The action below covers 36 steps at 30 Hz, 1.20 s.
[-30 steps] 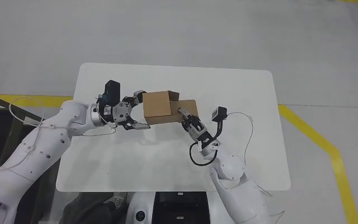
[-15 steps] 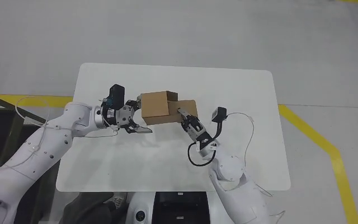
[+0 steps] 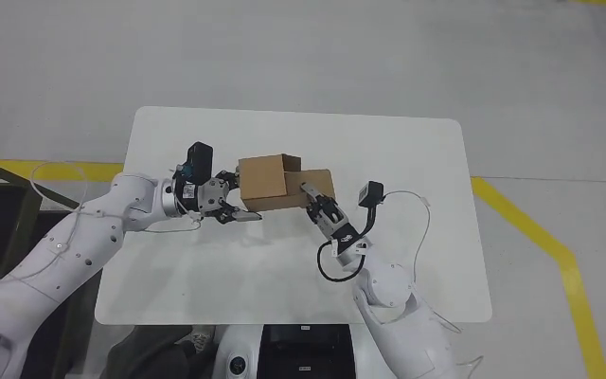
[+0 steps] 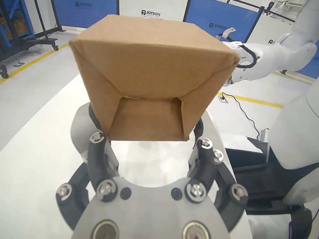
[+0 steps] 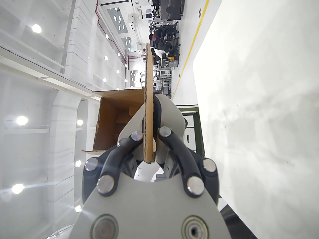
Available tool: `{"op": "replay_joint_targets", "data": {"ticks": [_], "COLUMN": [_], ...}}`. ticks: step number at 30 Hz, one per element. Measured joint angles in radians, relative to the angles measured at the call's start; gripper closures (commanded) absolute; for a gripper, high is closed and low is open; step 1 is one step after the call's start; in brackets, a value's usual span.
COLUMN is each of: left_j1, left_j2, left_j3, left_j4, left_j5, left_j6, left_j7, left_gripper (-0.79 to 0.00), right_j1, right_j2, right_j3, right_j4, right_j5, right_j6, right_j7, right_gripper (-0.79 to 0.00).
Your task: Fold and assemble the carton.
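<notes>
Carton (image 3: 270, 182) of brown cardboard is held on its side over the middle of the white desk (image 3: 379, 152), slightly left of centre. It does not rest on the surface but is held well above it.

Nearest the robot, the right gripper (image 3: 312, 199) comes up from the near side and is clamped narrow on a flap (image 3: 320, 180) that sticks out at the carton's right end. In the right wrist view, this flap (image 5: 148, 75) runs edge-on between the two fingers of the right gripper (image 5: 149, 111), pinched on both faces. Beyond it, the carton (image 5: 117, 120) shows its open mouth with inner flaps inside, and the desk (image 5: 261, 100) stretches past it.

Level with the carton on its left is the left gripper (image 3: 237, 196), spread wide, one finger toward the near side and one toward the far side of the carton's left end. In the left wrist view, the carton (image 4: 154, 75) faces the left gripper (image 4: 147, 138) end-on. Its side flaps are folded inward, leaving a square recess in the lower middle. The fingers (image 4: 79, 128) flank its lower corners, and whether they touch the cardboard cannot be told. Bare desk (image 4: 37, 150) lies below and to the left.

Farther off, the far half of the desk runs to its rounded far edge.
</notes>
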Motion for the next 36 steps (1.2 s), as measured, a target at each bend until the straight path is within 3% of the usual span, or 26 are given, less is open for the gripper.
{"op": "replay_joint_targets", "data": {"ticks": [18, 25, 29, 36], "left_j1": [-0.037, -0.048, -0.054, -0.062], "left_j2": [0.013, 0.018, 0.021, 0.026], "left_j3": [0.054, 0.07, 0.079, 0.095], "left_j4": [0.021, 0.026, 0.028, 0.032], "left_j5": [-0.019, -0.022, -0.018, -0.015], "left_j6": [0.0, 0.0, 0.0, 0.0], "left_j7": [0.027, 0.041, 0.051, 0.069], "left_gripper": [-0.588, -0.606, -0.539, -0.48], "right_j1": [0.012, 0.017, 0.019, 0.021], "right_j2": [0.006, 0.008, 0.01, 0.011], "right_j3": [-0.01, -0.013, -0.015, -0.016], "right_j4": [0.008, 0.011, 0.012, 0.012], "right_j5": [0.021, 0.029, 0.032, 0.041], "right_j6": [-0.001, 0.0, -0.002, -0.005], "right_j7": [-0.01, -0.011, -0.017, -0.024], "right_gripper": [-0.018, -0.209, -0.265, -0.283]}}
